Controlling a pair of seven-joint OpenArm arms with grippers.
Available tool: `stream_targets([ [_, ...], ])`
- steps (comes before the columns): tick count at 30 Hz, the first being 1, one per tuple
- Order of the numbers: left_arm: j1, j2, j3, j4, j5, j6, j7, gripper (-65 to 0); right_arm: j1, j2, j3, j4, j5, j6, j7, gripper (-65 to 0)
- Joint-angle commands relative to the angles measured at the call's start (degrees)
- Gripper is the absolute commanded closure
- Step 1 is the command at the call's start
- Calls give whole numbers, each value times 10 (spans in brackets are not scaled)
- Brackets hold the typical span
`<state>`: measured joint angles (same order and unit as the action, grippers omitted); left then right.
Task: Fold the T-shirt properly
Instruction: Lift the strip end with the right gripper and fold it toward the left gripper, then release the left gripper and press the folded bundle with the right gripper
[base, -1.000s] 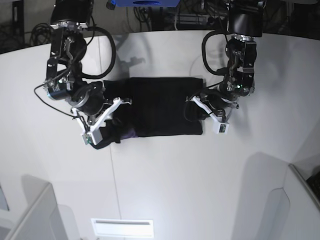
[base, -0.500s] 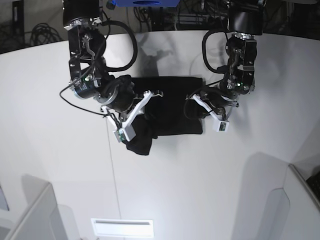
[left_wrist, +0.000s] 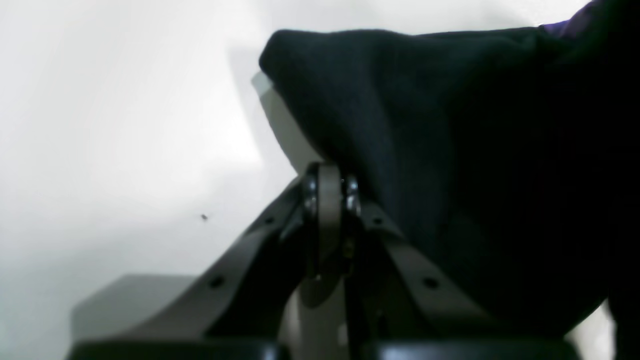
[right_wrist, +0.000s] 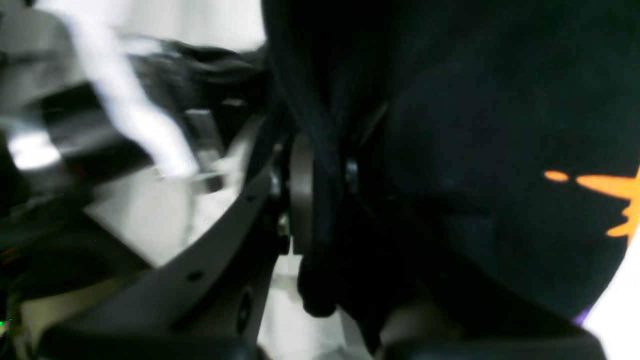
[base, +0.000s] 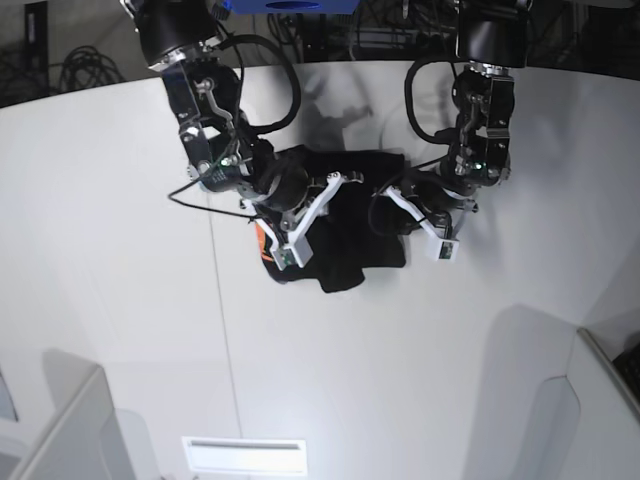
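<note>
Surface comes first: a broad white top filling most of the base view, bare and pale toward 6 and 9 o'clock.

On it, a little above centre toward 12 o'clock, lies the T-shirt, a black bundle partly folded over itself. Its 3 o'clock part rests flat on the white top, while its 9 o'clock part is gathered and lifted into a hanging fold, with a sliver of orange print showing at the fold's 9 o'clock edge. In the right wrist view the dark cloth fills the middle and 3 o'clock side of the frame, with orange points of the print at 3 o'clock and a trace of purple at the lower edge. In the left wrist view the cloth bulges over the white top, a hint of purple at the upper corner toward 1 o'clock.

The right claw, at the 9 o'clock side of the bundle, is closed tight with a thick rope of black cloth pinched between its fingers.

The left claw sits at the bundle's 3 o'clock edge; its fingers are drawn together, and the shirt's edge lies against them, apparently gripped.
</note>
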<state>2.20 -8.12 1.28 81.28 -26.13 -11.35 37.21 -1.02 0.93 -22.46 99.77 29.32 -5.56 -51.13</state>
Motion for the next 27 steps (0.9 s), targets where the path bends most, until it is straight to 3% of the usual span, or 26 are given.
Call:
stream_targets([
  [1, 10, -3, 1, -1, 14, 7, 33, 0, 11, -4, -7, 5, 11, 2, 21, 0],
  [9, 18, -11, 0, 0, 14, 7, 33, 0, 33, -19, -54, -17, 11, -28, 35, 0],
  [27, 94, -59, -7, 110, 12, 8, 34, 0, 46, -29, -55, -72, 9, -28, 34, 0],
])
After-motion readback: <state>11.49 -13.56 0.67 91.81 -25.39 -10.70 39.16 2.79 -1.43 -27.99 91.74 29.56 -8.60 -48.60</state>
